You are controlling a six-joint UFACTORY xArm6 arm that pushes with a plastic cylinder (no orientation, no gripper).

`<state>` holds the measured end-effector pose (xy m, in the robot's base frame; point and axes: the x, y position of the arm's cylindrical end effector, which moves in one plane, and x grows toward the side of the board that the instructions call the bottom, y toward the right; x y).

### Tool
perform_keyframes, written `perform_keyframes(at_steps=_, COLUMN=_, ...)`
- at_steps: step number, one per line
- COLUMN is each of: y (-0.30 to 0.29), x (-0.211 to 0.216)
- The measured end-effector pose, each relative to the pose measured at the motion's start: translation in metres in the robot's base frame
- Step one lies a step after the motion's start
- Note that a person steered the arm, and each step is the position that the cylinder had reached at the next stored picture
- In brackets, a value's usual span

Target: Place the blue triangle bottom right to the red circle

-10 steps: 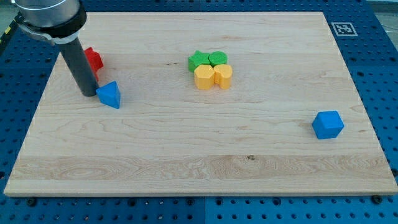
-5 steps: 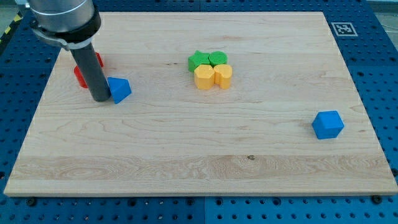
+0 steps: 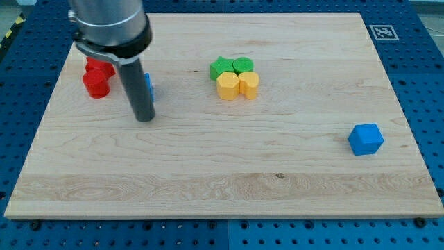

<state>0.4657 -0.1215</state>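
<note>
Currently mid-push: my tip (image 3: pixel 144 119) just below blue triangle block (image 3: pixel 148 85), mostly hidden behind rod; red circle block (image 3: pixel 96 82) left. Pincer absent, state untellable. Next: nudge triangle downward.

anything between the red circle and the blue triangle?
Only my rod: it stands between the red circle and the mostly hidden blue triangle, my tip just below, in the camera view.

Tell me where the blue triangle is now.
The blue triangle sits in the view's upper left, mostly hidden behind my rod, right of the red circle.
</note>
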Motion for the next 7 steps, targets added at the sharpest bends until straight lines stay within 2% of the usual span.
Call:
perform_keyframes(at_steps=2, y=0.028, x=-0.057)
perform_keyframes(at_steps=4, y=-0.058, x=-0.058)
perform_keyframes(at_steps=5, y=-0.051, x=-0.058)
perform_keyframes(at_steps=6, y=-0.004, x=-0.027)
perform_keyframes(at_steps=7, y=0.030, x=0.034)
